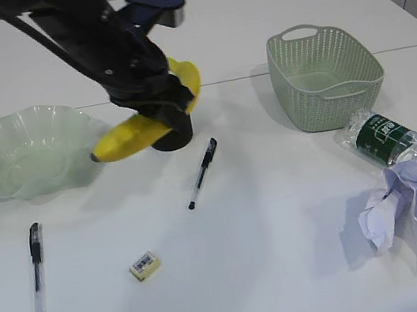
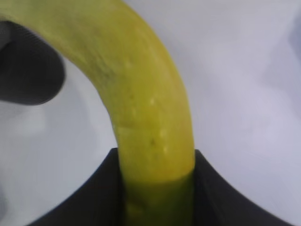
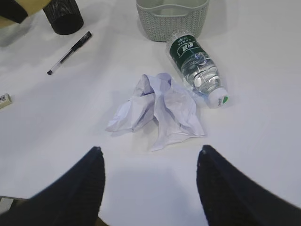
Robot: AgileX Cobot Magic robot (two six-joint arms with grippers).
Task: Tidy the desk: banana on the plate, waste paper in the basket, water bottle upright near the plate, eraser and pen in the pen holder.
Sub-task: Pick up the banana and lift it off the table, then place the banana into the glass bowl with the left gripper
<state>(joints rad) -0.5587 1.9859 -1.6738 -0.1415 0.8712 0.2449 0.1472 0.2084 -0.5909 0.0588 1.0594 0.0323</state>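
At the left of the exterior frame lies the ruffled pale-green translucent plate [image 1: 20,155]; just right of it the left gripper [image 1: 153,101] clamps the curved yellow banana [image 1: 132,133] above the white desk [image 1: 258,260]. At lower right, crumpled white waste paper [image 1: 403,215] touches the toppled clear water bottle [image 1: 399,148], below the sage-green woven basket [image 1: 323,73]. The right gripper [image 3: 150,183] hangs wide apart, holding nothing.

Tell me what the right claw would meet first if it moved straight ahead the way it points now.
Probably the crumpled waste paper, lying directly ahead of the open right claw; the fallen water bottle lies beyond.
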